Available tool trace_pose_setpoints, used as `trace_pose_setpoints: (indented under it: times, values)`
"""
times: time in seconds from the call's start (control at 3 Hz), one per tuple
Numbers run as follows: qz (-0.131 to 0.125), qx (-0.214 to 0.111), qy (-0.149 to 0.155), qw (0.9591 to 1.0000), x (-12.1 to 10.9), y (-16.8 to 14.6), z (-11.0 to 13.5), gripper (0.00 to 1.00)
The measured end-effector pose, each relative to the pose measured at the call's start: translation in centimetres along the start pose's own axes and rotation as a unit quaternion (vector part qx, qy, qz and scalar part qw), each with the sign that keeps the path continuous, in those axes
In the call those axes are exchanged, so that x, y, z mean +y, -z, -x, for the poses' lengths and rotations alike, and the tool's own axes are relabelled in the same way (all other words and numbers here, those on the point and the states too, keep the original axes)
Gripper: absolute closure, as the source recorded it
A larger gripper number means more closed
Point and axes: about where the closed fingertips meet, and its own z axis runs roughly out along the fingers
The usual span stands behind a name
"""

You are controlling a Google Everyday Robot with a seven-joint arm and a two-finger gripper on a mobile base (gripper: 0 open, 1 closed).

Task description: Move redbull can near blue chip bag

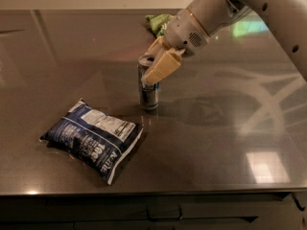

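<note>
The redbull can stands upright on the dark table, just right of and behind the blue chip bag. The bag lies flat at the front left, with its white label facing up. My gripper reaches in from the upper right and is shut on the can's upper part, with one tan finger in front of the can. The can's top rim shows between the fingers.
A small light green bag lies at the back of the table, partly hidden behind my arm. The table's front edge runs along the bottom, with drawers below it.
</note>
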Motion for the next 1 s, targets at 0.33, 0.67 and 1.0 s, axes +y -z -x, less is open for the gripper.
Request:
trace_pose_setpoints:
  times: [0.33,0.67,1.0]
  values:
    - [0.010,0.005,0.024,0.9996,0.9,-0.8,0.7,1.00]
    - [0.019,0.007,0.043,0.9989,1.6,-1.7,1.2,0.82]
    - [0.024,0.009,0.056,0.9981,2.0,-2.2,1.5,0.59]
